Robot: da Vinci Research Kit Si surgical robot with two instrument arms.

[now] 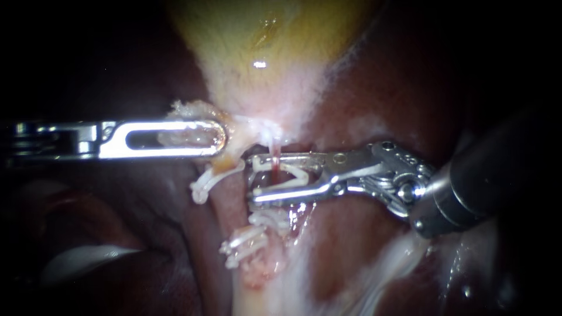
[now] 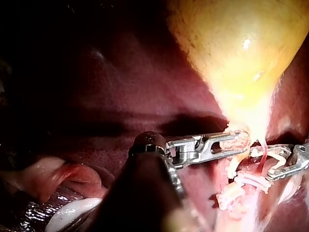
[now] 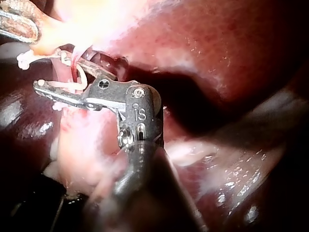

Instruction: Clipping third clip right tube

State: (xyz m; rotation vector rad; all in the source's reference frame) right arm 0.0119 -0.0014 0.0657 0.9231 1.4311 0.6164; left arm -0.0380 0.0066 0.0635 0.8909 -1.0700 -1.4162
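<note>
While the right instrument (image 1: 253, 178) holds its jaws wide, both gripping an open white plastic clip (image 1: 287, 175) astride the thin pink right tube (image 1: 273, 157), squeeze only once both tips clear it. Endoscope shows one slotted left instrument (image 1: 218, 139) jaw; left wrist view shows both, seemingly pinched on pale fringed tissue (image 1: 190, 109) below the yellow gallbladder (image 1: 257, 41).
</note>
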